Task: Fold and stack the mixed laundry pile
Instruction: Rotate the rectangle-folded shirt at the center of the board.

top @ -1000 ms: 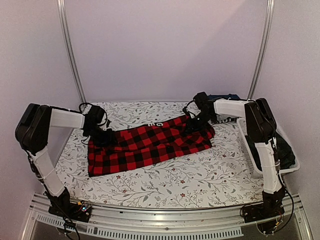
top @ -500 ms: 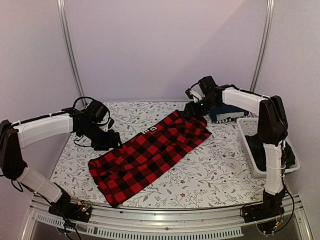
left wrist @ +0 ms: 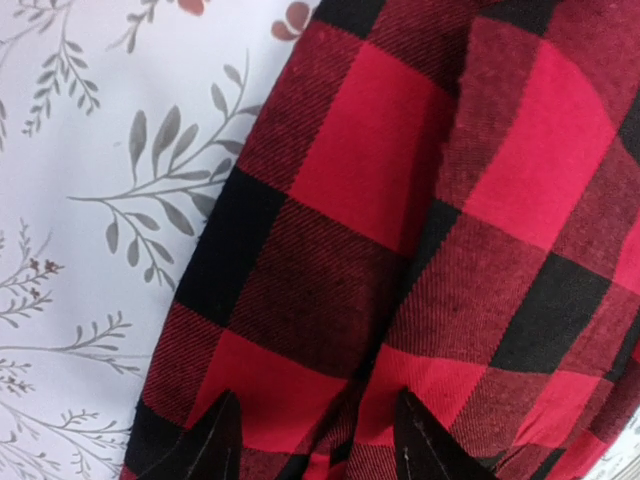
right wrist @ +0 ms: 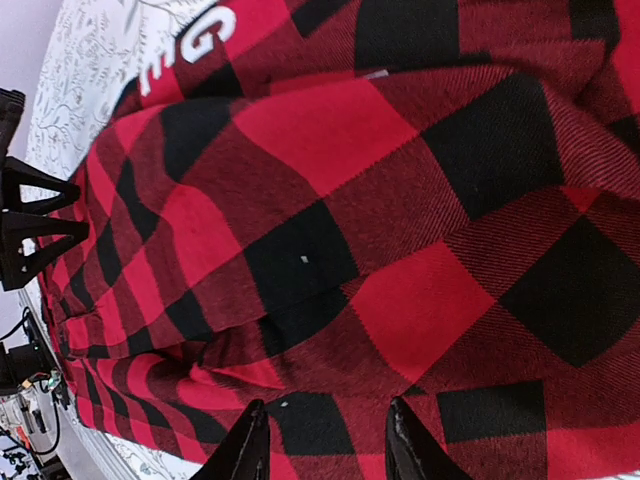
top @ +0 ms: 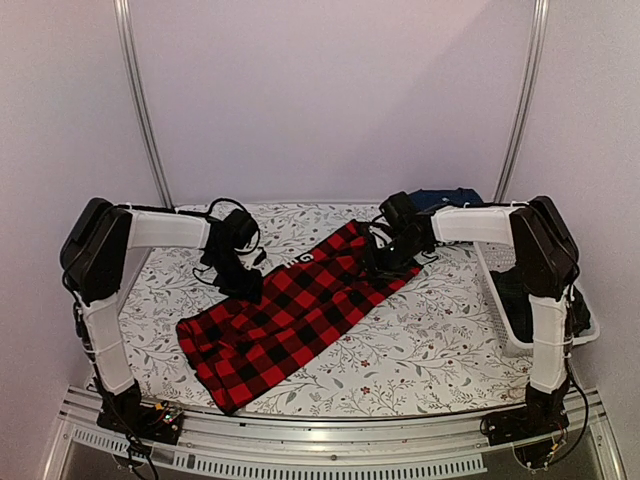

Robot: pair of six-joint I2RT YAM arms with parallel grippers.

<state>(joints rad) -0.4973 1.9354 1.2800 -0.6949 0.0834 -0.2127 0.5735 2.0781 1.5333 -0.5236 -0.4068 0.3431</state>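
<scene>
The red-and-black checked flannel (top: 300,315) lies flat and diagonal on the floral table cloth, from near left to far right. My left gripper (top: 243,285) sits low at its left edge. In the left wrist view it (left wrist: 318,445) is open, with a raised fold of flannel (left wrist: 400,200) between the fingertips. My right gripper (top: 385,262) is over the far right end. In the right wrist view it (right wrist: 328,445) is open above wrinkled flannel (right wrist: 350,200). A navy folded garment (top: 445,198) lies at the back right.
A white lattice basket (top: 500,300) stands at the right table edge with a dark garment (top: 575,300) inside. The floral table cloth (top: 430,350) covers the table. Metal frame posts stand at the back corners.
The flannel turned from nearly level to diagonal a second ago and has lain still since. The left gripper moved right to its left edge. The right gripper moved toward the near side above its far end.
</scene>
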